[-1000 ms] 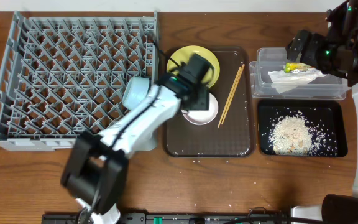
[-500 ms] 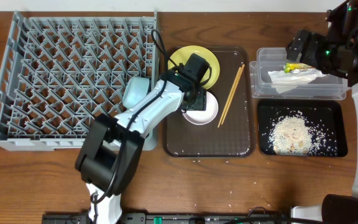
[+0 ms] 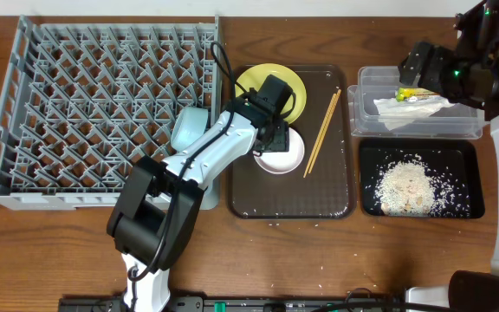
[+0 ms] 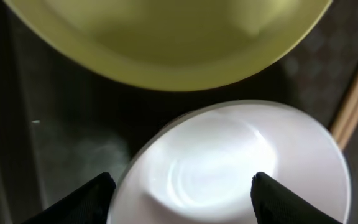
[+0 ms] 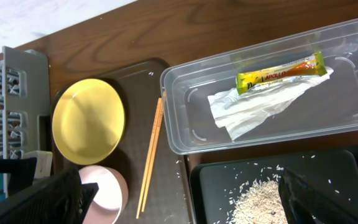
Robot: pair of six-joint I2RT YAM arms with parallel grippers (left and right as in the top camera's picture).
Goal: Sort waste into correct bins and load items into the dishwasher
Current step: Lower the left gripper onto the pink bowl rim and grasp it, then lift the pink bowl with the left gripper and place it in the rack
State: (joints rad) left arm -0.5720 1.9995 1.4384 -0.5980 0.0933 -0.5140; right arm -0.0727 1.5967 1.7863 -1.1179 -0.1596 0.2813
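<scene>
left gripper [image 4: 182, 186]: wide open, nothing held, white bowl [image 4: 229, 162] just under its fingers | right gripper [image 5: 179, 196]: fully open, empty, clear tub [image 5: 347, 93] ahead of it

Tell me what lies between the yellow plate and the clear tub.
The wooden chopsticks, lying on the brown tray, sit between the yellow plate and the clear tub. The overhead and right wrist views show it.

Your wooden counter [image 3: 319, 251] carries the grey dish rack [image 3: 50, 196] on the left. The brown serving tray [image 3: 293, 195] sits just beside it in the middle. At back right is the clear tub [image 3: 466, 121], with the black tray [image 3: 462, 160] just in front of it. A few white grains [image 3: 275, 224] dot the wood by the serving tray's front edge.
</scene>
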